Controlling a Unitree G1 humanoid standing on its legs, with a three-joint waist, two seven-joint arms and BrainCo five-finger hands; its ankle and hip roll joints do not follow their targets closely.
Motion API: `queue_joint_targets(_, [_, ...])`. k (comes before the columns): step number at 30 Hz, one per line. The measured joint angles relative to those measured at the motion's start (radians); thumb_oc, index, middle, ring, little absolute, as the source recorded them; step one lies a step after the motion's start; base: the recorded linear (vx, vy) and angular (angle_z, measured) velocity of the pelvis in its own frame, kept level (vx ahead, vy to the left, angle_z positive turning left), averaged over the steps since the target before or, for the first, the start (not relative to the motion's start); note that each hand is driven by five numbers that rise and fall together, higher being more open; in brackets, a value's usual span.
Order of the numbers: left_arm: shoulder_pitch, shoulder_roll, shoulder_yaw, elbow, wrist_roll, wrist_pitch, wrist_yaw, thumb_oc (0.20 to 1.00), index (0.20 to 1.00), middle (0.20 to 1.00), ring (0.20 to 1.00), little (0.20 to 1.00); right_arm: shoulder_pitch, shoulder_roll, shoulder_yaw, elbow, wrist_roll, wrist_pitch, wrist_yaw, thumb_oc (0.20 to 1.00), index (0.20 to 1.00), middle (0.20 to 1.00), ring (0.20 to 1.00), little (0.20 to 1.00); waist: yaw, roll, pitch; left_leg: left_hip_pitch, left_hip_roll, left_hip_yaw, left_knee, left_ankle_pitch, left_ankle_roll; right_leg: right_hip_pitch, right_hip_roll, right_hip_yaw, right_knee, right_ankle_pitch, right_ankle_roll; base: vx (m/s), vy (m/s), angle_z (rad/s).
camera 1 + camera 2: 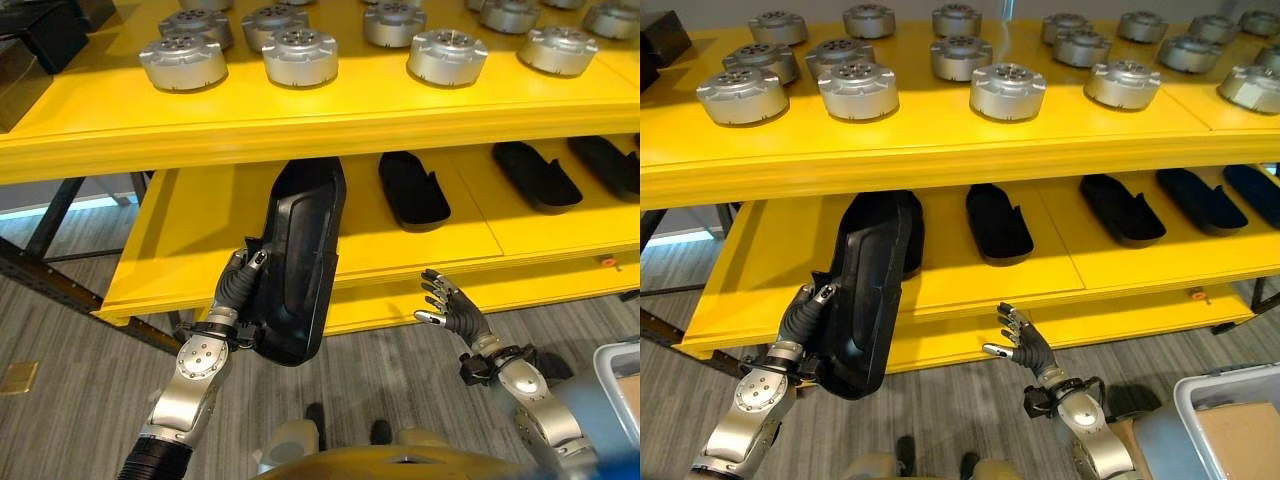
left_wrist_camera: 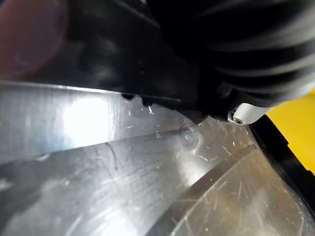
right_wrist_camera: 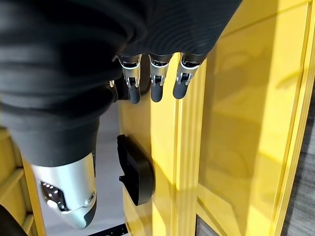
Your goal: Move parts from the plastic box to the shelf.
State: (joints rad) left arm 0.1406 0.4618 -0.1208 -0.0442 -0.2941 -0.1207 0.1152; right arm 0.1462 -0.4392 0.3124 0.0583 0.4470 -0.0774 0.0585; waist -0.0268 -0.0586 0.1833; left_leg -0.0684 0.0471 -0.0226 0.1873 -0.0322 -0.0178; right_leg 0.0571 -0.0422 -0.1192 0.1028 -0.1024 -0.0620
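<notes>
The left hand is clamped on a long black moulded plastic shell, its far end reaching onto the yellow lower shelf beside five placed shells, while the right hand hovers open, empty.

Arms: silver-grey metal forearm shells, round wrist joint ringed with small dark screw holes | left robot hand: dark ribbed cover, silver fingers, dark tips | right robot hand: same build, black strap at wrist
</notes>
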Motion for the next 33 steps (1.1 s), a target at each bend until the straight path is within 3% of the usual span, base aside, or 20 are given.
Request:
queue_joint_targets(1, [-0.001,0.008,0.003,-0.001,0.000,-0.001,0.001,0.200,0.200,0.200,0.200,0.200,0.004,-0.004,-0.002,-0.003,0.000,-0.003,-0.004,1.000,1.000,1.000,1.000,1.000,-0.008,-0.014,0.005,-0.005,0.079,-0.007,0.018,-0.008,-0.021,0.001,-0.004,-0.007,0.005,-0.002,0.001,0.07,0.209,0.02])
queue_joint_targets(3, [-0.008,-0.002,0.004,0.000,0.000,-0.002,0.004,0.200,0.200,0.200,0.200,0.200,0.004,-0.003,-0.024,0.006,0.000,-0.004,-0.021,1.000,1.000,1.000,1.000,1.000,-0.018,-0.010,0.009,-0.006,0.225,-0.038,0.002,0.009,-0.050,-0.030,-0.002,-0.003,0.052,-0.022,0.019,0.05,0.209,0.04])
queue_joint_targets(5, [-0.009,-0.006,0.001,0.000,0.000,0.000,0.005,0.200,0.200,0.200,0.200,0.200,0.007,-0.015,-0.032,0.007,0.001,-0.005,-0.027,1.000,1.000,1.000,1.000,1.000,-0.033,0.002,0.010,0.018,0.294,-0.031,-0.047,0.024,-0.060,-0.066,-0.014,-0.003,0.117,-0.047,0.047,0.09,0.272,0.07])
queue_joint_targets(6, [-0.010,-0.013,0.001,0.000,0.000,0.001,0.005,0.200,0.200,0.200,0.200,0.200,0.011,-0.016,-0.038,0.007,0.000,-0.005,-0.030,1.000,1.000,1.000,1.000,1.000,-0.043,0.019,0.013,0.038,0.299,0.003,-0.064,0.030,-0.065,-0.074,-0.030,-0.010,0.144,-0.056,0.078,0.14,0.377,0.22])
queue_joint_targets(7, [-0.010,-0.023,-0.001,-0.001,0.000,0.001,0.006,0.200,0.200,0.200,0.200,0.200,0.013,-0.044,-0.040,0.002,0.000,-0.006,-0.032,1.000,1.000,1.000,1.000,1.000,-0.053,0.049,0.009,0.053,0.296,0.019,-0.086,0.061,-0.035,-0.076,-0.027,-0.011,0.162,-0.064,0.099,0.12,0.288,0.39])
queue_joint_targets(8, [-0.020,-0.026,-0.001,0.000,0.000,0.001,0.007,0.200,0.200,0.200,0.200,0.200,0.009,-0.045,-0.045,0.014,0.000,-0.006,-0.034,1.000,1.000,1.000,1.000,1.000,-0.064,0.078,0.006,0.070,0.293,0.045,-0.125,0.025,-0.130,-0.079,-0.047,-0.023,0.173,-0.073,0.133,0.14,0.360,0.36])
queue_joint_targets(9, [-0.037,-0.007,0.002,-0.001,0.000,0.001,0.015,0.200,0.200,0.200,0.200,0.200,0.009,-0.010,-0.037,0.019,0.000,-0.005,-0.037,1.000,1.000,1.000,1.000,1.000,-0.051,0.044,0.005,0.088,0.238,0.045,-0.152,0.045,-0.140,-0.088,-0.098,-0.016,0.186,-0.073,0.153,0.10,0.260,0.28])
queue_joint_targets(11, [-0.046,0.013,0.007,0.000,0.000,0.001,0.018,0.200,0.200,0.200,0.200,0.200,0.011,0.008,-0.012,0.017,0.000,-0.005,-0.028,1.000,1.000,1.000,1.000,1.000,-0.028,0.019,-0.003,0.085,0.181,0.055,-0.149,0.049,-0.149,-0.076,-0.152,0.001,0.161,-0.056,0.178,0.08,0.225,0.17])
queue_joint_targets(12, [-0.044,0.029,0.015,0.000,0.000,0.001,0.018,0.200,0.200,0.200,0.200,0.200,0.011,0.026,-0.007,0.017,0.001,-0.005,-0.023,1.000,1.000,1.000,1.000,1.000,-0.014,0.008,-0.010,0.087,0.149,0.059,-0.143,0.042,-0.136,-0.060,-0.176,0.003,0.139,-0.040,0.192,0.08,0.281,0.22])
queue_joint_targets(16, [-0.051,0.061,0.026,0.000,0.000,0.000,0.023,0.200,0.200,0.200,0.200,0.200,0.008,0.043,-0.012,0.017,0.001,-0.005,-0.021,1.000,1.000,1.000,1.000,1.000,0.013,-0.005,-0.014,0.085,0.098,0.046,-0.096,0.011,-0.106,-0.001,-0.224,-0.005,0.084,-0.018,0.224,0.06,0.258,0.15])
queue_joint_targets(19, [-0.051,0.060,0.025,0.000,0.002,0.000,0.023,0.200,0.200,0.200,0.200,0.200,0.009,0.041,-0.015,0.017,0.001,-0.005,-0.020,1.000,1.000,1.000,1.000,1.000,0.016,0.003,-0.010,0.078,0.099,0.044,-0.073,0.001,-0.110,0.019,-0.218,-0.005,0.050,-0.009,0.243,0.06,0.192,0.02])
queue_joint_targets(24, [-0.085,0.059,0.025,0.000,0.013,-0.002,0.044,0.200,0.200,0.200,0.200,0.200,0.014,0.029,-0.023,0.016,0.001,-0.004,-0.007,1.000,1.000,1.000,1.000,1.000,0.010,0.012,-0.015,0.043,0.103,0.043,-0.045,-0.009,-0.108,0.021,-0.212,-0.009,0.004,0.021,0.245,0.04,0.116,0.00])
queue_joint_targets(33, [-0.203,0.072,0.052,0.166,0.082,-0.003,0.134,0.200,0.200,0.200,0.200,0.200,0.018,0.029,-0.007,-0.004,0.001,0.004,0.029,1.000,1.000,1.000,1.000,1.000,0.003,-0.024,-0.041,0.008,0.091,0.043,-0.029,-0.010,-0.107,0.016,-0.221,-0.016,-0.041,0.053,0.251,0.01,0.045,0.01])
